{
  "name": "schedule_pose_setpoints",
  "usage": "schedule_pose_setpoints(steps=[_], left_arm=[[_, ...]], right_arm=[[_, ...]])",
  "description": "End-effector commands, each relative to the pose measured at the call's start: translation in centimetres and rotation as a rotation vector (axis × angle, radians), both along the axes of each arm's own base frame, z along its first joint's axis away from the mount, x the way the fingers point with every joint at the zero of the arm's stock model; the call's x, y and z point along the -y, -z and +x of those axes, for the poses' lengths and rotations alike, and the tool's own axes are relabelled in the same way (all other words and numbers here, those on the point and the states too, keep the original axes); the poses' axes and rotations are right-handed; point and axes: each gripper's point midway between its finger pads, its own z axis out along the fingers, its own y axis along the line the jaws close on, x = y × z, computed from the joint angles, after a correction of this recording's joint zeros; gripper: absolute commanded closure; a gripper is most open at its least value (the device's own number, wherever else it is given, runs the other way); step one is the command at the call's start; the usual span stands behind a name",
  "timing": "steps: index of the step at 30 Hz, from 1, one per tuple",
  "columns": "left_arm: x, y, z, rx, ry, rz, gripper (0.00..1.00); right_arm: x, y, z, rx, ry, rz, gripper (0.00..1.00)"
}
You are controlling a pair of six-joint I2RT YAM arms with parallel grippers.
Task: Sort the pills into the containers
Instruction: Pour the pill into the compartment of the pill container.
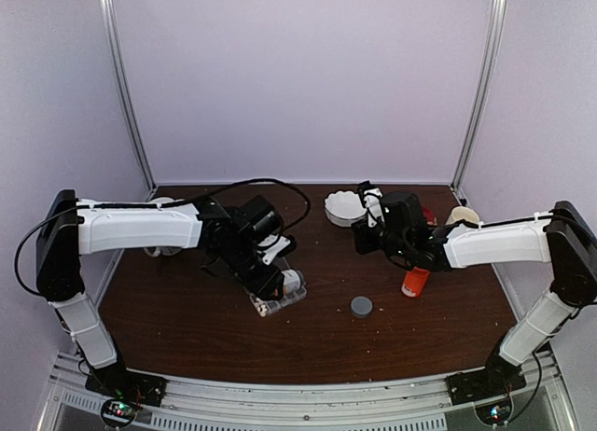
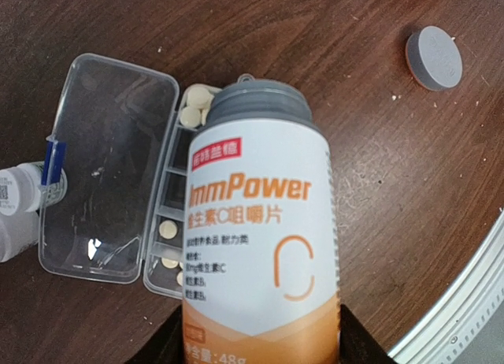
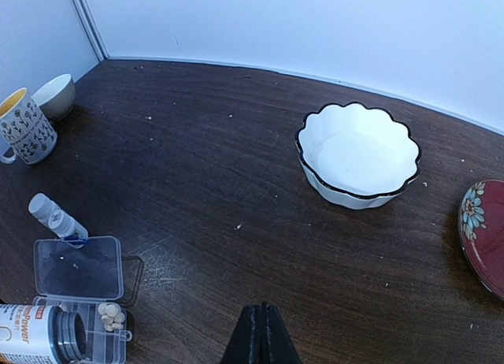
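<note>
My left gripper [image 2: 253, 336] is shut on a white and orange ImmPower bottle [image 2: 260, 222], a black finger on each side of its lower body. The bottle's grey open neck [image 2: 256, 104] lies over the containers, a clear pill organizer [image 2: 168, 210] with its lid [image 2: 110, 167] swung open. Pale pills [image 2: 191, 112] are heaped in the compartment at the neck, and single ones [image 2: 168, 230] lie in other compartments. From above, the bottle [image 1: 291, 282] is tipped over the organizer [image 1: 266, 307]. My right gripper [image 3: 262, 321] hangs shut and empty above bare table, well away from them.
A grey cap [image 1: 361, 306] lies loose on the table. An orange bottle [image 1: 415, 282] stands under the right arm. A white scalloped bowl [image 3: 358, 155], a red plate [image 3: 484, 238], a patterned mug [image 3: 27, 128] and a small bowl [image 3: 55, 96] ring the back. Small white bottles [image 2: 16, 198] lie beside the lid.
</note>
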Motion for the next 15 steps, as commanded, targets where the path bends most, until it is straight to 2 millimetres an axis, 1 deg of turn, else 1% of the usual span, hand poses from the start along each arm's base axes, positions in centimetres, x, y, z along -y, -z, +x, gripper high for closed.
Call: schedule_pose_setpoints(steps=[1, 5, 9, 12, 15], left_arm=[[0.68, -0.16, -0.09, -0.012, 0.008, -0.003, 1.0], [1.03, -0.23, -0.38, -0.03, 0.015, -0.017, 1.0], [0.65, 0.47, -0.19, -0.022, 0.014, 0.014, 1.0], [1.06, 0.17, -0.32, -0.023, 0.022, -0.007, 1.0], [0.87, 0.31, -0.15, -0.012, 0.023, 0.005, 1.0]], right_arm=[[-0.4, -1.09, 0.09, 0.023, -0.011, 0.007, 1.0], [-0.37, -1.02, 0.12, 0.022, -0.011, 0.005, 1.0], [-0.47, -0.94, 0.07, 0.02, -0.015, 0.005, 1.0], [-0.48, -0.92, 0.11, 0.019, -0.015, 0.005, 1.0], [-0.53, -0.94, 0.06, 0.019, -0.019, 0.004, 1.0]])
